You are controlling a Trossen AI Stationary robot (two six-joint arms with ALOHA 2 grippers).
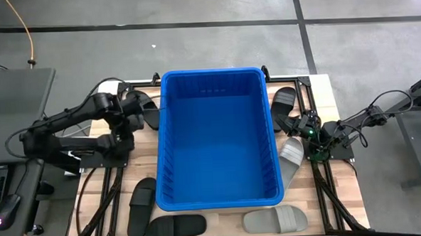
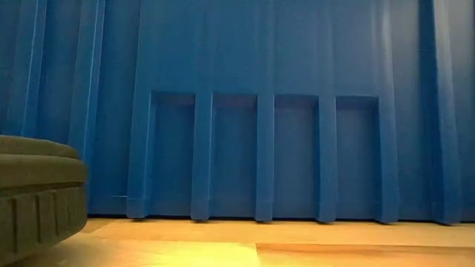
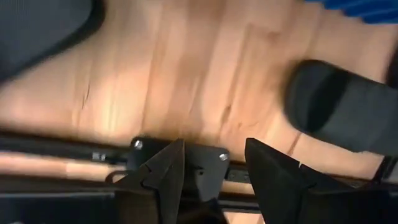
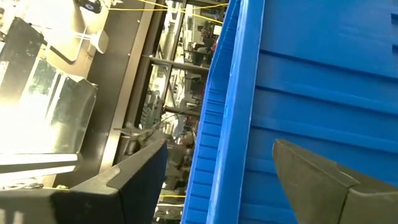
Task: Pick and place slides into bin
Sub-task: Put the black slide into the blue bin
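The blue bin [image 1: 218, 139] stands in the middle of the table with nothing in it; its ribbed wall fills the low view [image 2: 282, 111]. Slides lie around it on their soles. Black ones lie at the far left [image 1: 147, 108], far right [image 1: 282, 100] and near left [image 1: 142, 205] [image 1: 175, 226]. Grey ones lie at the right [image 1: 292, 161] and near edge [image 1: 275, 218]. My left gripper [image 1: 130, 125] [image 3: 214, 168] is partly open over bare wood, between two black slides [image 3: 342, 112] [image 3: 43, 25]. My right gripper [image 1: 298, 126] [image 4: 224, 174] is open beside the bin's right wall [image 4: 298, 93].
Black frame rails run along the table's left [image 1: 100, 201] and right [image 1: 327, 191] sides. A black slide's end [image 2: 37, 189] shows in the low view in front of the bin. Cables trail from the right arm [image 1: 367, 115].
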